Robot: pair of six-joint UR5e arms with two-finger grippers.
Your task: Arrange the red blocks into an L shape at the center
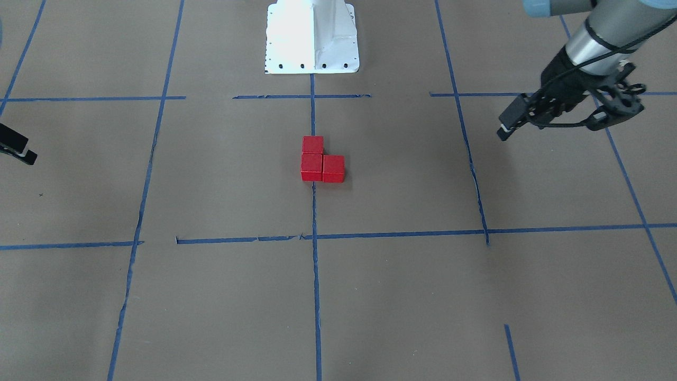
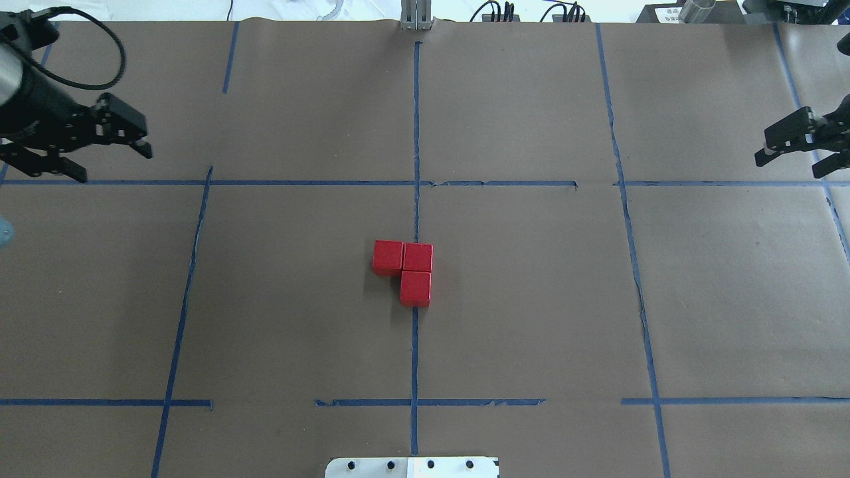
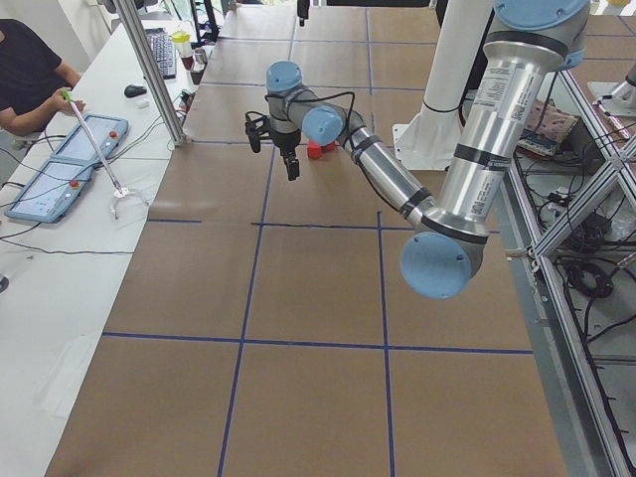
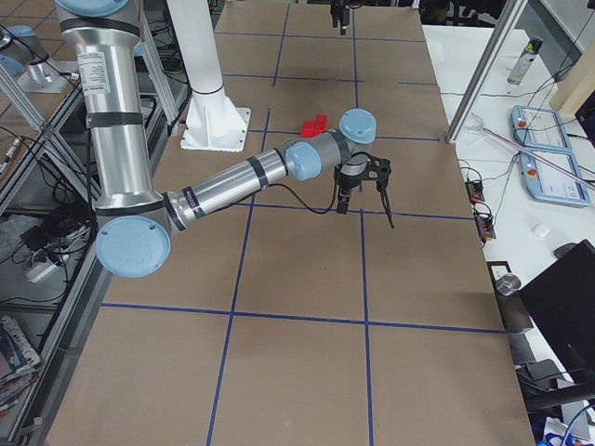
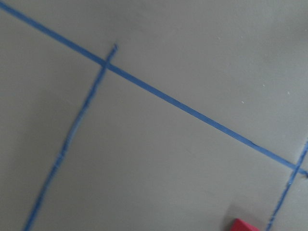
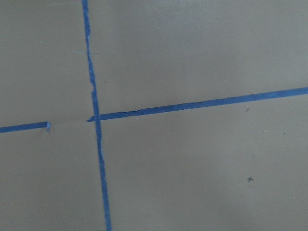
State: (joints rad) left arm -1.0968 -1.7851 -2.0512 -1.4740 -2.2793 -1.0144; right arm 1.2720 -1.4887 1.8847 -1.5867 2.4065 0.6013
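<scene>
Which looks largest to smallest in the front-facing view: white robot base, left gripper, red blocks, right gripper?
1. white robot base
2. left gripper
3. red blocks, together
4. right gripper, mostly cut off at the frame edge, so unsure

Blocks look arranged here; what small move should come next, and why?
Probably just park both arms: the three red blocks touch in an L at the center, while the left gripper and right gripper hang open, well off to the sides.

A person [image 3: 28,70] is at the far end of a long white table [image 3: 40,298]. Two flat pads with red buttons [image 3: 87,139], a keyboard [image 3: 164,55] and a mouse [image 3: 136,90] lie on it
</scene>
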